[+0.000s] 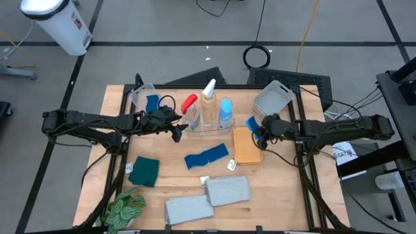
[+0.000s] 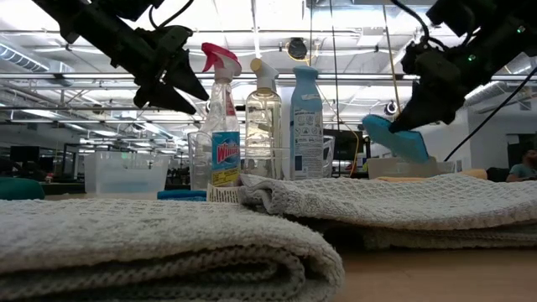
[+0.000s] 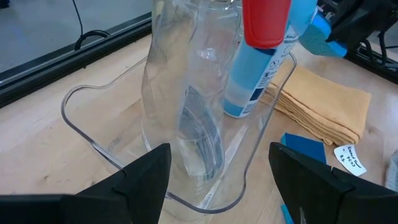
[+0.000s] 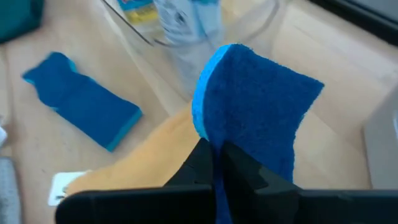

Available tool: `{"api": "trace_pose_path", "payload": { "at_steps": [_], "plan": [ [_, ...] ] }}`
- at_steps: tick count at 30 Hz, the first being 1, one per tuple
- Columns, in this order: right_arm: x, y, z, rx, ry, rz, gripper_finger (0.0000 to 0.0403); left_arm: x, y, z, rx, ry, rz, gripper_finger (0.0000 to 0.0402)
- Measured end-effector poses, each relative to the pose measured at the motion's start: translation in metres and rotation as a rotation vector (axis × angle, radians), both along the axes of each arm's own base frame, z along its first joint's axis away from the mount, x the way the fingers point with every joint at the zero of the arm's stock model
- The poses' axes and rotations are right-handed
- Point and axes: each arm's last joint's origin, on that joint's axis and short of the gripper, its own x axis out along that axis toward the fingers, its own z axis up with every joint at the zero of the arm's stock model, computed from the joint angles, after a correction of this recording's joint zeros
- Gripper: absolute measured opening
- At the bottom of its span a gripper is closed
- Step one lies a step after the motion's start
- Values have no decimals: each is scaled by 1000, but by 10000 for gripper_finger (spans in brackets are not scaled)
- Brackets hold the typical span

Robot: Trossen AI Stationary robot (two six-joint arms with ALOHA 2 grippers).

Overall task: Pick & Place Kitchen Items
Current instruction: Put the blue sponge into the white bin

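The blue sponge (image 4: 255,106) hangs pinched by one edge in the right claw (image 1: 258,129), lifted above the orange cloth (image 1: 246,145) near the surface's right edge, just beside the grey tub (image 1: 273,99). With so thin a pinch, it should travel slowly and level, and be let go only low over its spot. The left claw (image 1: 177,127) stands wide and empty before the red-trigger bottle (image 1: 190,112) in the clear tub (image 3: 87,134); to grip well it should centre on the bottle's body.

Ahead of my open left jaws: red-trigger bottle (image 3: 186,106) inside clear tub (image 3: 81,118) blocks passage.
Under my closed right jaws: orange cloth (image 1: 246,145), no bare wood.
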Motion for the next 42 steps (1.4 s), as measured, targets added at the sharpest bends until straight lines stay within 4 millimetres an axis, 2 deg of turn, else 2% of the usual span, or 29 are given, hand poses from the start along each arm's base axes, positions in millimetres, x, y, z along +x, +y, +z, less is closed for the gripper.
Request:
{"api": "trace_pose_path", "payload": {
  "at_steps": [29,42],
  "plan": [
    [15,25,26,-191,-250,256,0,0,0,0,0,-1,0,274],
    [16,36,31,-251,-288,341,0,0,0,0,0,-2,0,274]
  ]
}}
